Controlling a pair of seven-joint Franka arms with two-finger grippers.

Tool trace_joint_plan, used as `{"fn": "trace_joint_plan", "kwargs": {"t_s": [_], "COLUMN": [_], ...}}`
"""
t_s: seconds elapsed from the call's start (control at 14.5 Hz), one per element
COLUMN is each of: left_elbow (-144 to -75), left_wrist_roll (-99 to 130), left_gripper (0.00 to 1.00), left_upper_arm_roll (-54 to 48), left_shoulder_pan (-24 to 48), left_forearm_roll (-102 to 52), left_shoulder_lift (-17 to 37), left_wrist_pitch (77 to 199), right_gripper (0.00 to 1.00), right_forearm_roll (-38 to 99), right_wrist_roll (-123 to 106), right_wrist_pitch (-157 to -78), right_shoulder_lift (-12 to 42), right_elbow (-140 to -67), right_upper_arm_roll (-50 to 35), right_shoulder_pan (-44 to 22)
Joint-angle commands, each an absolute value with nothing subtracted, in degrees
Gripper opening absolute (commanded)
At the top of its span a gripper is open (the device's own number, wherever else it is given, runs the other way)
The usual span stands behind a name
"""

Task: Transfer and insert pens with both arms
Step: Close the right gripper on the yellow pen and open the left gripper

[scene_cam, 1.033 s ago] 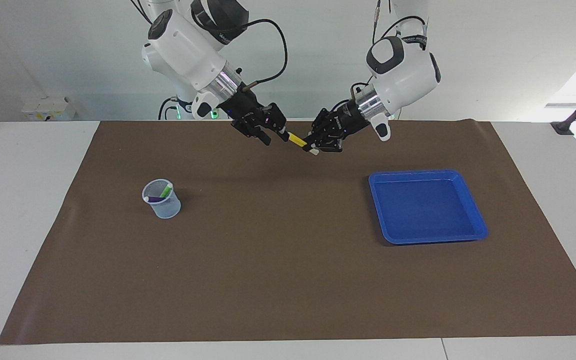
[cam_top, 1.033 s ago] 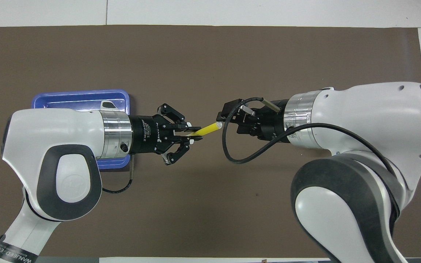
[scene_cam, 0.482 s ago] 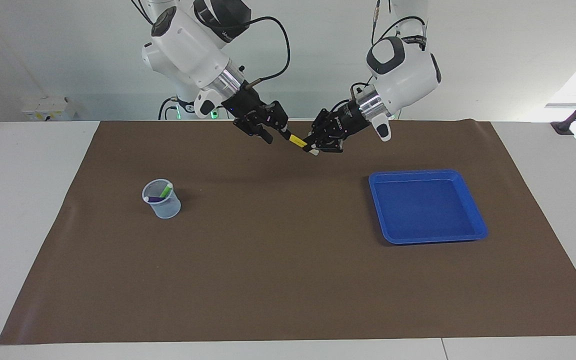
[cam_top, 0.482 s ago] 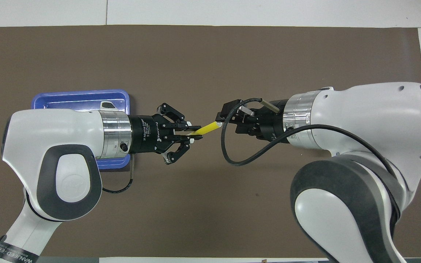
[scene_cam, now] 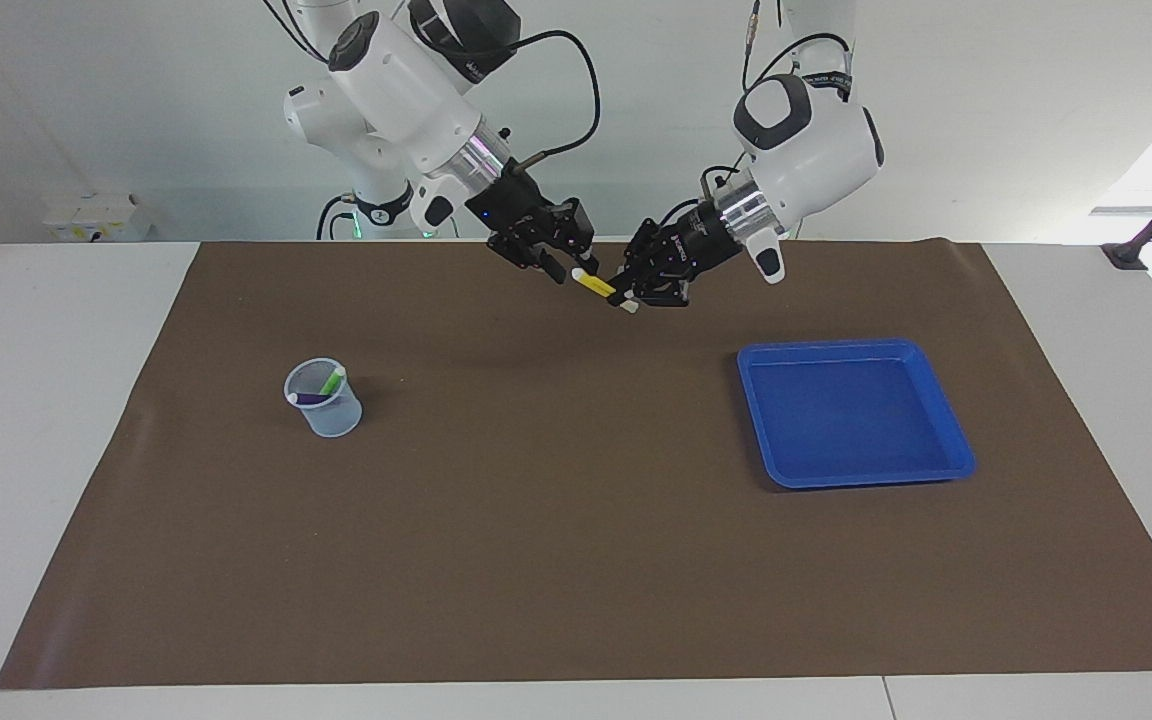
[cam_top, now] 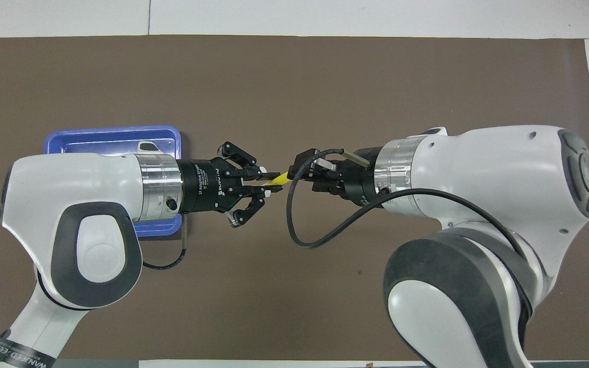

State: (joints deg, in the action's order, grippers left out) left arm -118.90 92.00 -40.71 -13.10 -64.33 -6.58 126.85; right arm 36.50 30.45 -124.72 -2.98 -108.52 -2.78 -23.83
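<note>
- Left gripper (scene_cam: 624,296) pinched the yellow pen (scene_cam: 596,287) above the brown mat (scene_cam: 576,560) (pale end down).
- Right gripper (scene_cam: 568,268) at the pen's upper end; couldn't tell its finger state.

Blue tray (scene_cam: 956,470) (empty-looking), clear cup (scene_cam: 336,415), brown mat (scene_cam: 576,560).

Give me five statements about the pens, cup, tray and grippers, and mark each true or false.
1. The left gripper is shut on the yellow pen. True.
2. The cup holds two pens. True: green pen and purple pen.
3. A pen lies in the blue tray. False: no pen lies in it.
4. The yellow pen rests on the mat. False: it is held in the air.
5. The right gripper is at the pen's free end. True.
</note>
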Motion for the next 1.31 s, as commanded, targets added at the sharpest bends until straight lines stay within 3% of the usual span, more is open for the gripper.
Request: {"fn": "trace_joint_plan", "kwargs": {"t_s": [0.0,0.48,0.69,0.76,0.83,0.96,1.03,1.1,1.24], "left_elbow": [-119.9,-119.9,-120.0,-120.0,-120.0,-120.0,-120.0,-120.0,-120.0], "left_wrist_roll": [92.5,92.5,92.5,92.5,92.5,92.6,92.6,92.7,92.8], "left_gripper": [0.0,0.0,0.0,0.0,0.0,0.0,0.0,0.0,0.0], "left_upper_arm_roll": [-40.5,-40.6,-40.6,-40.6,-40.6,-40.6,-40.6,-40.6,-40.6], "left_shoulder_pan": [-13.4,-13.3,-13.3,-13.3,-13.3,-13.3,-13.3,-13.3,-13.3], "left_forearm_roll": [-66.0,-66.1,-66.1,-66.1,-66.2,-66.2,-66.2,-66.4,-66.8], "left_shoulder_lift": [-8.2,-8.2,-8.2,-8.2,-8.2,-8.2,-8.2,-8.2,-8.2], "left_wrist_pitch": [127.4,127.5,127.5,127.5,127.5,128.1,128.1,128.1,128.2], "right_gripper": [0.52,0.44,0.36,0.28,0.29,0.36,0.49,0.55,0.59], "right_forearm_roll": [35.6,35.5,35.5,35.5,35.5,35.5,35.5,35.5,35.4], "right_wrist_roll": [30.0,30.4,30.4,30.4,30.4,30.8,31.2,31.3,31.3], "right_wrist_pitch": [-125.9,-127.7,-127.7,-127.7,-127.6,-127.5,-127.0,-126.2,-125.8], "right_shoulder_lift": [-2.6,0.1,0.1,0.0,0.0,0.0,0.0,-0.1,-0.1], "right_elbow": [-108.4,-105.8,-105.8,-105.8,-105.8,-105.8,-105.8,-105.7,-105.7], "right_upper_arm_roll": [-2.8,-2.8,-2.8,-2.8,-2.8,-2.8,-2.8,-2.8,-2.8], "right_shoulder_pan": [-23.6,-24.0,-24.0,-24.0,-24.1,-24.1,-24.1,-24.1,-24.1]}}
